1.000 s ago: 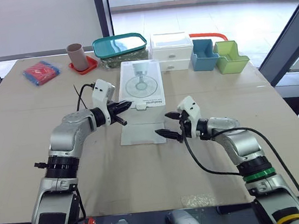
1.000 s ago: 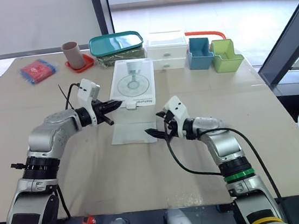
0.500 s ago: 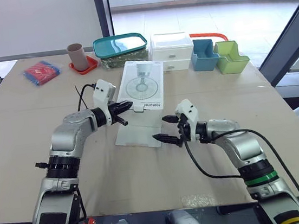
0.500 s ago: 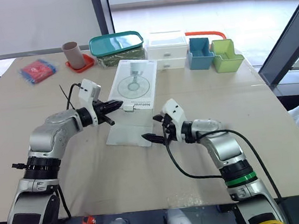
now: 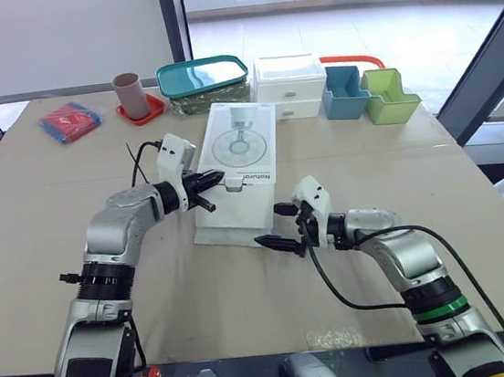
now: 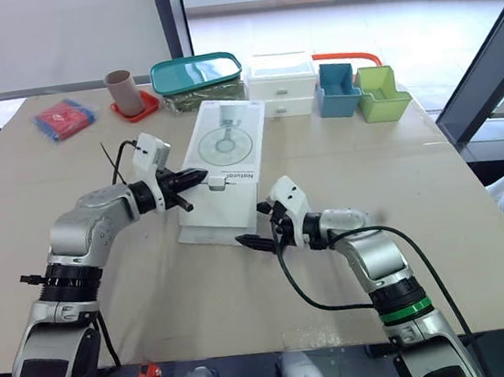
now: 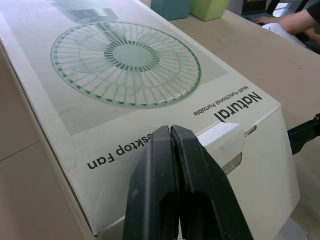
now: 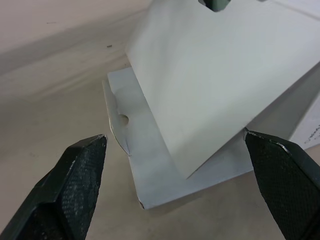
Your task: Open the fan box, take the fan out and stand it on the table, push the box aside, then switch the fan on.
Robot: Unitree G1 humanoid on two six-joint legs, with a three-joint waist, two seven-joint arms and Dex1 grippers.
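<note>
Box: fan box [image 5: 241,158] lies flat mid-table [image 5: 52,204], near-end flap [image 8: 150,175] folded down.
Left gripper [image 5: 212,180]: my fingers are pressed together, tips by the tuck tab [image 7: 220,140].
Right gripper [image 5: 270,226]: spread wide before the open end.
Doing it well: I brace the box, then reach straight in, slowly.

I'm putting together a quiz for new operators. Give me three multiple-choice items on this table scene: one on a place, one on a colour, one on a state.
1. Where does the brown cup stand?
A. inside a drawer
B. on the red coaster
C. on the floor

2. What colour is the end bin, right of the blue bin?
A. yellow
B. black
C. green

3. How is the right pincer by the fan box?
A. open
B. shut on a cable
C. shut on nothing

Answers:
1 B: the cup sits on the coaster at the table's far edge.
2 C: it is lime green.
3 A: it gapes wide beside the box.
</note>
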